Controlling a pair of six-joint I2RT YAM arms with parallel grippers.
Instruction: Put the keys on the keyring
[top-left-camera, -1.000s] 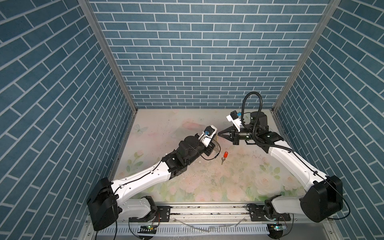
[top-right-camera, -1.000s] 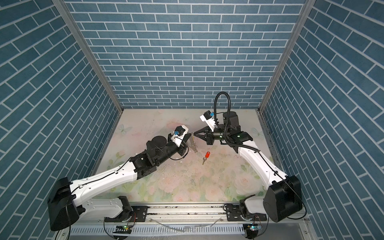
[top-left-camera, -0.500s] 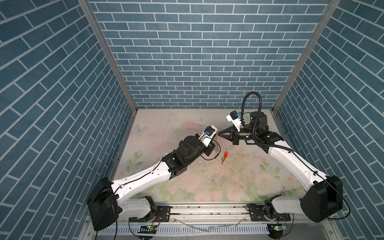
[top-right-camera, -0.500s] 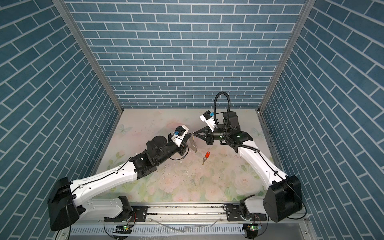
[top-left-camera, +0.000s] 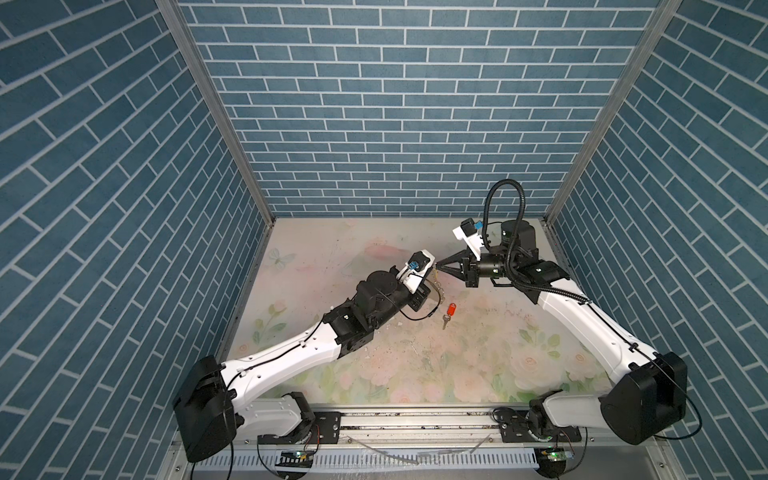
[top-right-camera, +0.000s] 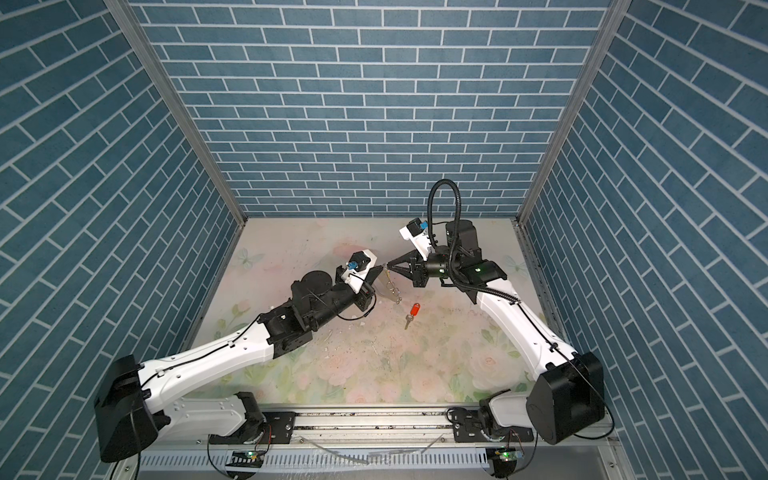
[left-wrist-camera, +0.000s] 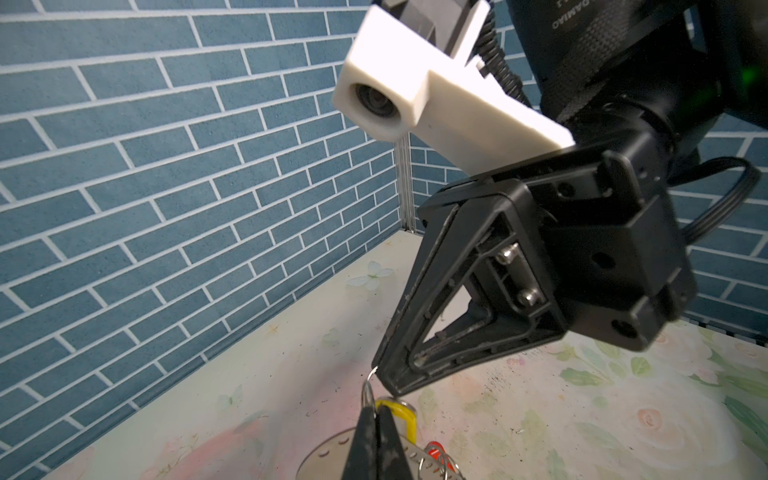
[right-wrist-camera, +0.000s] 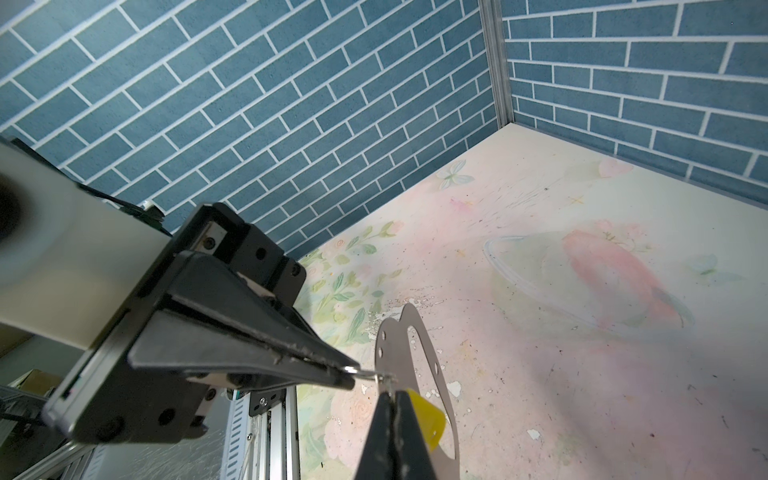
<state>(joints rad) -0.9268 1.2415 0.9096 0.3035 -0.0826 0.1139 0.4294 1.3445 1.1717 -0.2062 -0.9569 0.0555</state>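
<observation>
Table (top-left-camera: 478, 353) (top-right-camera: 415, 365) has a pale floral print: pink roses, green leaves, butterflies. A red key (top-left-camera: 449, 312) (top-right-camera: 411, 313) lies flat near the middle, tag toward the back wall. White chips (right-wrist-camera: 453, 388) and dark specks are scattered across the worn surface around it.

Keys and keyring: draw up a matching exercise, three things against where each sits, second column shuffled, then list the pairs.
1. red-tagged key
2. yellow tag
3. keyring

a. raised where left tool and right tool meet, both shut
b. hanging at those tools' tips
c. lying on the table, clear of both tools

Pairs: 1-c, 2-a, 3-b
</observation>
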